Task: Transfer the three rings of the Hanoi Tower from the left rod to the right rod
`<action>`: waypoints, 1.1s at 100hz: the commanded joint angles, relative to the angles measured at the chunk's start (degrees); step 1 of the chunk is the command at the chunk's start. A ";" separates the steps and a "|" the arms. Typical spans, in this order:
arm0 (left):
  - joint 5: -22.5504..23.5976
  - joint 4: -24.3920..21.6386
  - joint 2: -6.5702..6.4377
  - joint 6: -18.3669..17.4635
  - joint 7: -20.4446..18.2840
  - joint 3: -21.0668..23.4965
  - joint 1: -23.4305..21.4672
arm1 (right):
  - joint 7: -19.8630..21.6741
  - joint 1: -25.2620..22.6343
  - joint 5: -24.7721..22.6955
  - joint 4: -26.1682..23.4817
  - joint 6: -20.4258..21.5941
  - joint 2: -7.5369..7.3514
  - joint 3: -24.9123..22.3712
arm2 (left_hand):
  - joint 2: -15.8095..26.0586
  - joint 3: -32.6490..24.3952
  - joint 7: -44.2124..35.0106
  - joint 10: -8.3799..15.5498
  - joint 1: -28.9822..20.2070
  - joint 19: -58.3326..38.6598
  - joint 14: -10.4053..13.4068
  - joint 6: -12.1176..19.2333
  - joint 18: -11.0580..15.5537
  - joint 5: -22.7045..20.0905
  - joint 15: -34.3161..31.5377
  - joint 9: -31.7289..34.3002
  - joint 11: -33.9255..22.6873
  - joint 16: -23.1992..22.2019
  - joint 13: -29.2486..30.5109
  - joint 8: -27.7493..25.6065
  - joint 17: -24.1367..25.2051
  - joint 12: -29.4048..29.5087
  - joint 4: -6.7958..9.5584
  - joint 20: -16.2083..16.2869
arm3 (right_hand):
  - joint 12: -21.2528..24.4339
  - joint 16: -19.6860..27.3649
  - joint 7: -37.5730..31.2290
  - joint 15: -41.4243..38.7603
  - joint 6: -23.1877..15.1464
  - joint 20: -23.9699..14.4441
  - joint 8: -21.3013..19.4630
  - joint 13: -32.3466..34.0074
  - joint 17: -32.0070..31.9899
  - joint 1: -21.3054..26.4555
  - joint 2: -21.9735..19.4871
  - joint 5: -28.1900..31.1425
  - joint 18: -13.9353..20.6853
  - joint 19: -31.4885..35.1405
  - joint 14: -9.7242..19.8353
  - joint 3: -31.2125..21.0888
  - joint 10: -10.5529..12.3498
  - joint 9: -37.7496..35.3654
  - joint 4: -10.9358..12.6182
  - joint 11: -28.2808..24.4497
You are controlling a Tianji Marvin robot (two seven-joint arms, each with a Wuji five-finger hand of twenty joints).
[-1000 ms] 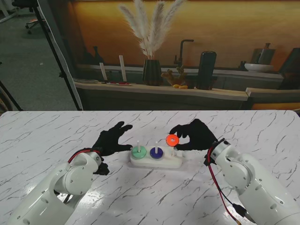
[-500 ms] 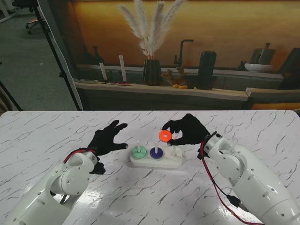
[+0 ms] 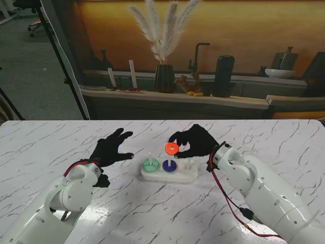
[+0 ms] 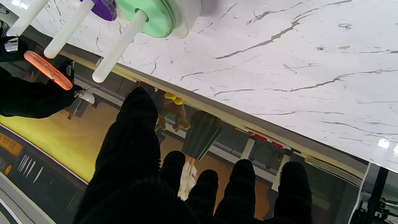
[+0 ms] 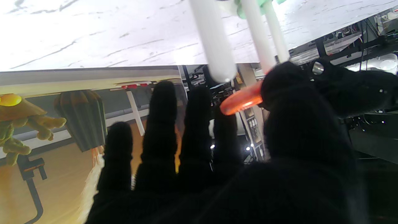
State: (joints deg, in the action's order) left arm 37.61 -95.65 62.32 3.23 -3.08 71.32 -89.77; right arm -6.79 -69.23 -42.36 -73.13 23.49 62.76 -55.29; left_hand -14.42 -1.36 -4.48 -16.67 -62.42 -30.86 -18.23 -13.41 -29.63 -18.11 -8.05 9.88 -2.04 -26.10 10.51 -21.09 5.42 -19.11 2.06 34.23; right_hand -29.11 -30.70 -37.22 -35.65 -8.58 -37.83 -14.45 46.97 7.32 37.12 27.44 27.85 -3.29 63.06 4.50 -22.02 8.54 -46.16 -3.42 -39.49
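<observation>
At centre frame, my right hand (image 3: 195, 142) is pinching the flat orange ring (image 3: 172, 148) above the white base (image 3: 169, 173). Green ring (image 3: 149, 164) and purple ring (image 3: 169, 165) are sitting on separate rods. My left hand (image 3: 109, 149) is hovering open-fingered.

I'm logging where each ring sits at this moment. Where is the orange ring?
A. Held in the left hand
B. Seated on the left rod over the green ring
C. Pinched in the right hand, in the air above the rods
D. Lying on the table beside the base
C: the orange ring is pinched by the right hand in the air above the purple ring, threaded on no rod.
</observation>
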 commanded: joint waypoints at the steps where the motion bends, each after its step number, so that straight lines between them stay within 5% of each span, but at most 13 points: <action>1: -0.10 -0.03 0.20 -0.72 -0.52 -0.05 -0.35 | -0.24 0.11 -0.03 0.17 -0.06 0.67 0.65 | -0.41 0.75 -0.18 0.04 -2.10 2.17 1.46 0.38 -0.32 -0.91 1.25 0.18 0.26 0.57 -1.69 -0.29 0.42 0.62 0.24 0.00 | -0.45 -0.82 -4.43 -1.11 -3.95 0.29 -0.48 1.01 -0.10 1.89 -4.30 3.89 -16.46 1.27 1.95 -3.75 1.75 -0.93 0.29 -1.15; 110: 0.52 -0.25 0.02 -0.33 -1.29 0.42 -0.44 | 0.30 1.35 -0.37 0.70 0.34 0.60 2.43 | -3.29 -1.30 -0.28 -0.27 -3.37 2.60 1.38 0.35 -0.48 -1.08 1.19 0.31 0.26 0.73 -1.61 -0.36 0.15 0.60 0.87 -0.14 | -0.54 -0.75 -4.98 -1.07 -4.20 0.40 -0.01 1.14 -0.23 2.73 -3.93 4.01 -16.41 1.19 1.98 -3.38 1.78 -1.23 -0.04 -1.10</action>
State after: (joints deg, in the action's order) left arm 38.28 -95.87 62.17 3.73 -3.78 71.74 -89.91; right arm -6.76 -67.88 -42.69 -72.18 23.56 63.10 -53.18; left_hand -15.95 -1.74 -4.87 -16.67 -63.63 -30.83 -18.22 -13.41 -29.63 -19.09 -8.05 10.59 -2.04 -26.08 10.51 -21.09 5.41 -19.11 2.06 34.23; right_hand -29.12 -30.70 -37.22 -35.65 -8.58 -37.83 -14.44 46.99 7.37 37.12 27.44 27.85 -3.29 63.06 4.51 -22.04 8.56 -46.16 -3.42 -39.49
